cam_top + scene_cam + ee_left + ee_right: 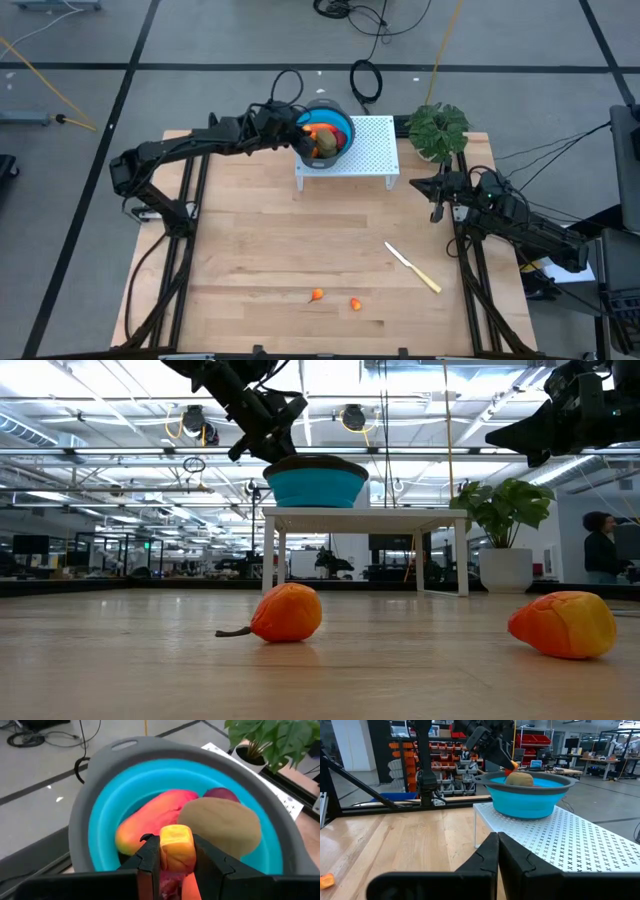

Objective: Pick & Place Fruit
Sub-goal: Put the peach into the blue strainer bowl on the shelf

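Hovering over the blue bowl (95, 805), left tool (173, 856) grasping a yellow-orange fruit piece (176, 847).

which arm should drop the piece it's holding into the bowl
Left. The left gripper is shut on a small yellow-orange fruit piece directly above the blue bowl. The right gripper is shut, empty, waiting by the plant.
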### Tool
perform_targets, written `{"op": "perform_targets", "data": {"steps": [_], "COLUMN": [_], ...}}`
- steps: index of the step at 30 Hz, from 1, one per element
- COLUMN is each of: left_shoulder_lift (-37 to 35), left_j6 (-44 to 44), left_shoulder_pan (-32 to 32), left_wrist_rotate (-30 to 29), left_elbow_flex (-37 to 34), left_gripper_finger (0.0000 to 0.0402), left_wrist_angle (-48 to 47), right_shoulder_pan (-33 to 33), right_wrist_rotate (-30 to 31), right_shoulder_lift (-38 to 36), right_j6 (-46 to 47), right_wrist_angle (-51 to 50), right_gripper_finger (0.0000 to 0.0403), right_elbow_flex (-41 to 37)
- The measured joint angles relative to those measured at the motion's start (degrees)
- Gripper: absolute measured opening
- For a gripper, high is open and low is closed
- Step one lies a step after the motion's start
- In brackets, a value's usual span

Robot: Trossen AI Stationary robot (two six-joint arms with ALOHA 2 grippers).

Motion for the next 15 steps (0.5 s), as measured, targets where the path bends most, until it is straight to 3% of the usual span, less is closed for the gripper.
{"op": "perform_targets", "data": {"steps": [15], "left_shoulder_lift": [0.00], "left_j6": [-1.10], "left_shoulder_pan": [0.09], "left_wrist_rotate": [2.91], "left_elbow_flex": [0.00], "left_gripper_finger": [0.0087], "left_wrist_angle": [-0.52], "right_shoulder_pan": [-0.01], "right_wrist_rotate": [0.00], "right_shoulder_lift": [0.00], "right_j6": [0.00], "right_wrist_angle": [0.00], "right_gripper_finger": [0.0000], "right_elbow_flex": [0.00]}}
